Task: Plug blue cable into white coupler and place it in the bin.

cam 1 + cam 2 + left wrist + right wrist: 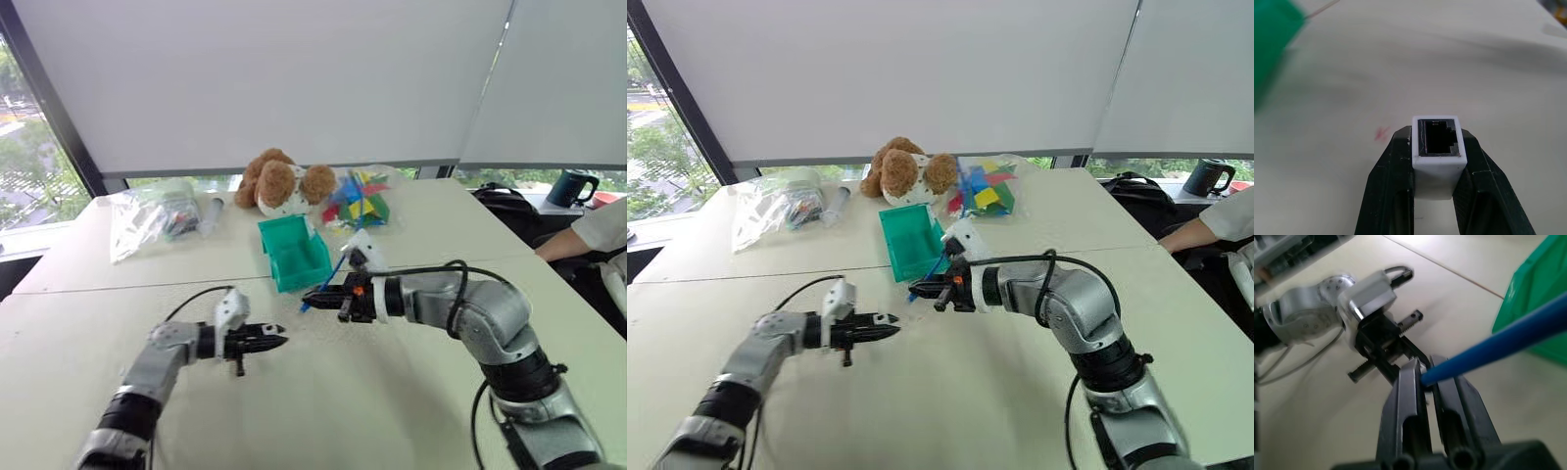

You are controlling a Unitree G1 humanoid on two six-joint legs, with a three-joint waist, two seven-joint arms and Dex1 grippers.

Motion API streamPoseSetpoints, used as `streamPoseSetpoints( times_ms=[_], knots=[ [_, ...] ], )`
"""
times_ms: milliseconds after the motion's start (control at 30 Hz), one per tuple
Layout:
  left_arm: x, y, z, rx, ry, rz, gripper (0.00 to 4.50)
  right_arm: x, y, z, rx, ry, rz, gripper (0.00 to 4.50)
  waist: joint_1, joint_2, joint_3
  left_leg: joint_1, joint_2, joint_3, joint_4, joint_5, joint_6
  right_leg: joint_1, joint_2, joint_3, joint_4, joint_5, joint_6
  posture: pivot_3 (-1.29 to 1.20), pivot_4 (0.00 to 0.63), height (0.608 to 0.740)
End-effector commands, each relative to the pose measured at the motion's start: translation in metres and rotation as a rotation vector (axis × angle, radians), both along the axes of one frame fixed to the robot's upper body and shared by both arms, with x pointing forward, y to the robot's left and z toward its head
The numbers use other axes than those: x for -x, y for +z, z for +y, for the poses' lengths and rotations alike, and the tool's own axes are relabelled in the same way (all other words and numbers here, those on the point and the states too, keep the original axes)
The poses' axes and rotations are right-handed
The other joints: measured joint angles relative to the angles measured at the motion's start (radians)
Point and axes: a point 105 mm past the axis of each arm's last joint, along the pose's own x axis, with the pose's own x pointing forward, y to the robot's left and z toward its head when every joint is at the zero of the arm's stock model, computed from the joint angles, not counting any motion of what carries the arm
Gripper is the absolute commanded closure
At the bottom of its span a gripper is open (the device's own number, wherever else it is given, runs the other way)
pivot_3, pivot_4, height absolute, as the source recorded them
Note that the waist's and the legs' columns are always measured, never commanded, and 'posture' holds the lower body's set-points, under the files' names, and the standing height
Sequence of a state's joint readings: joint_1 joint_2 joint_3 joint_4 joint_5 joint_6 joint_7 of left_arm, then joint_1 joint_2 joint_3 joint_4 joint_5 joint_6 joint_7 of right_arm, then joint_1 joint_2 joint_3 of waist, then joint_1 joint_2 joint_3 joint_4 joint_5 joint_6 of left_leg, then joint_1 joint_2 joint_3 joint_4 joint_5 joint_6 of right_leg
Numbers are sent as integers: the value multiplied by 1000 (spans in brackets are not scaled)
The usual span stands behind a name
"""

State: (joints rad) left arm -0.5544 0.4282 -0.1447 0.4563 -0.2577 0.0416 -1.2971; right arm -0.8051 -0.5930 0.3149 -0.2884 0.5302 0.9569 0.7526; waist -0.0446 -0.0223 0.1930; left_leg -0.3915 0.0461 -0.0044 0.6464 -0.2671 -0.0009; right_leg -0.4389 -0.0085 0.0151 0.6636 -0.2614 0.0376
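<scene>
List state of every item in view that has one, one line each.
white coupler: clamped in left gripper, socket open, nothing plugged in.
blue cable: pinched near its end by right gripper, rest trailing back toward the bin.
bin: upright on table, looks empty.
left gripper: shut on coupler, above table.
right gripper: shut on cable, facing left gripper, apart from it.

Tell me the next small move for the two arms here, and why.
Probably bring the right gripper, shut on the blue cable, across to the left gripper, which grips the white coupler with its socket open and facing outward. A gap over the table separates them, so nothing is plugged yet.
</scene>
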Motion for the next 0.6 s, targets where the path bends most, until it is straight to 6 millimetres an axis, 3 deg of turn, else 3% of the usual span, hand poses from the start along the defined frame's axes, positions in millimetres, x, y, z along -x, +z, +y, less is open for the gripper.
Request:
streamPoseSetpoints(
  times_ms=[33, 200, 600],
  knots=[
    [3, -1, -19, -39, -113, -38, 4085, 5, 4, 10, 98, 142, -137, 4500, -3, 0, 0, 0, 0, 1, 0, -1, 1, -1, 1, 0, 0, 0, 0, 0, 150, 740],
    [5, -10, -30, -87, -185, -57, 4085, 1, -11, 13, 243, 235, -230, 4500, 1, 0, 0, 0, 3, -1, 0, -1, 2, -2, 5, 1, 1, 0, 0, 0, 150, 740],
    [2, -11, -31, -95, -196, -84, 4085, 2, -22, 20, 309, 330, -265, 4500, 7, 0, 0, 0, 3, 0, 2, -1, 2, -1, 4, 1, 2, 1, -1, 0, 150, 740]
  ],
)
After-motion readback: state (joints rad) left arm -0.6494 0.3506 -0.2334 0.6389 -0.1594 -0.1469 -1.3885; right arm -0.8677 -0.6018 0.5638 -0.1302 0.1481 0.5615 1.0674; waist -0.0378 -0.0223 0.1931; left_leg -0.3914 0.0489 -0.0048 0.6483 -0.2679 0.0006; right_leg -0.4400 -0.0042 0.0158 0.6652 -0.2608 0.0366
